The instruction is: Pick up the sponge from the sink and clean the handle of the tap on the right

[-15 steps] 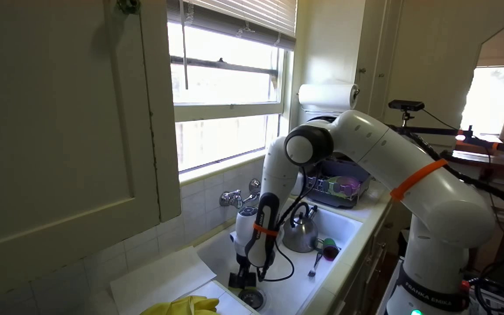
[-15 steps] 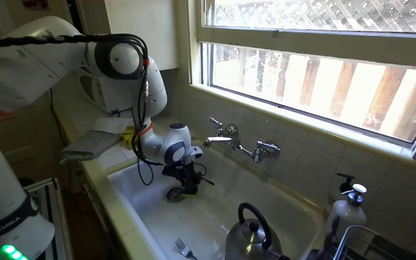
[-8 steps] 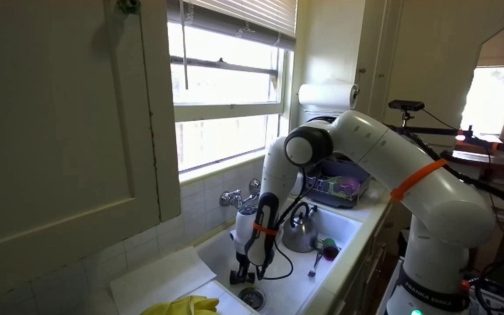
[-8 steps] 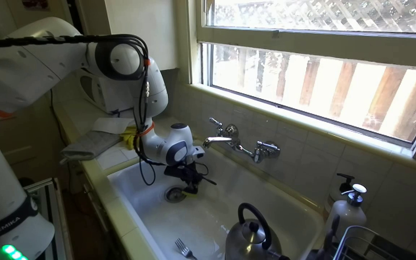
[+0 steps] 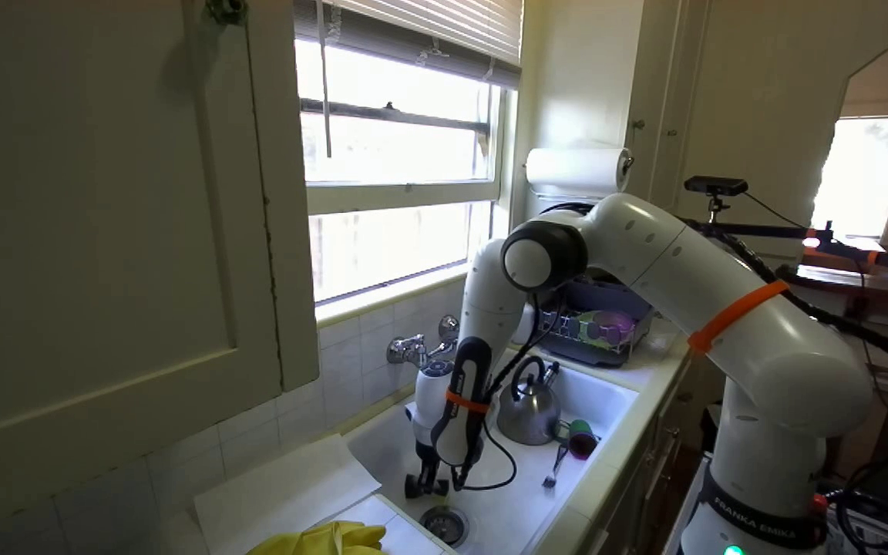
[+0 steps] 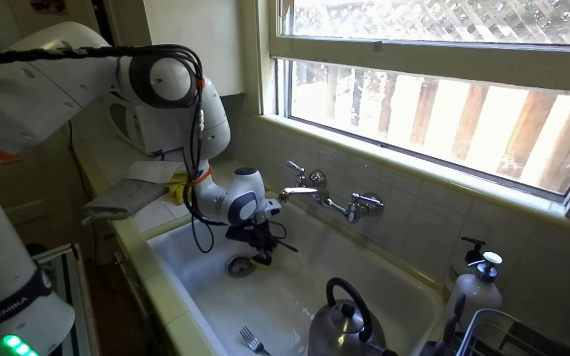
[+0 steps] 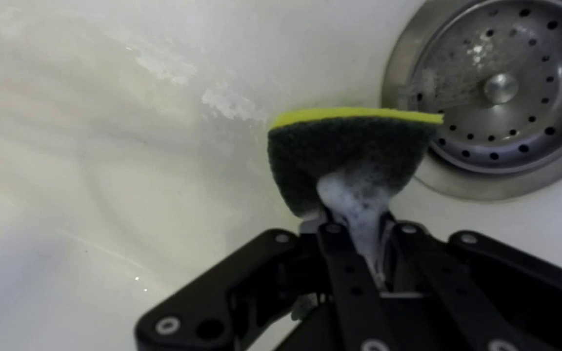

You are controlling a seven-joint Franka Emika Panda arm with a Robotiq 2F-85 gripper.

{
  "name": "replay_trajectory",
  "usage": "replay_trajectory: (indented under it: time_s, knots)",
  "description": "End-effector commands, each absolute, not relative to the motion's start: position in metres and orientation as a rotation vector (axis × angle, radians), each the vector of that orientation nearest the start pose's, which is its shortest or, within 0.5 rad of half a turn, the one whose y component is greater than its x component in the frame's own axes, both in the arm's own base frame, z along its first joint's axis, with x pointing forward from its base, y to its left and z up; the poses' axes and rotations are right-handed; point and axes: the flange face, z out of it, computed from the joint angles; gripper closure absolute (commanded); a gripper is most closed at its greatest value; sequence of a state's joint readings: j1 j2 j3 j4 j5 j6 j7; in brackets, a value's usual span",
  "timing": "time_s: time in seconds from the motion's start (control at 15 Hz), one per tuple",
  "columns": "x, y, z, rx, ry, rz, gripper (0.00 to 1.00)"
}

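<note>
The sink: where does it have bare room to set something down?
Bare sink floor lies between the basket strainer on one side and the kettle and fork on the other. Crowded: the kettle's end, which also has the cup, and beside the strainer, where the gripper holds the sponge.

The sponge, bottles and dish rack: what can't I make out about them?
Sponge: its gripped end, hidden by the hand and foam in the wrist view.
Dark-pump bottle: much of its body, behind the white bottle in an exterior view.
Dish rack: partly behind the arm in an exterior view, and too small there to name what it holds.
</note>
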State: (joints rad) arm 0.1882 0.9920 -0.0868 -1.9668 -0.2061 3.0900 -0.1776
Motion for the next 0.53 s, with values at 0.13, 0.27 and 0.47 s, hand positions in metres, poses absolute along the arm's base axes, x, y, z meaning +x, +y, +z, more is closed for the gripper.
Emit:
replay_trajectory:
  time_s: [0.13, 0.27, 0.47]
  knots:
    - [0.544, 0.075, 0.018, -3.121, -0.846, -0.243, 0.96]
    - [0.540, 0.078, 0.035, -3.105, -0.869, -0.239, 0.96]
    - [0.534, 0.080, 0.065, -3.079, -0.898, -0.246, 0.96]
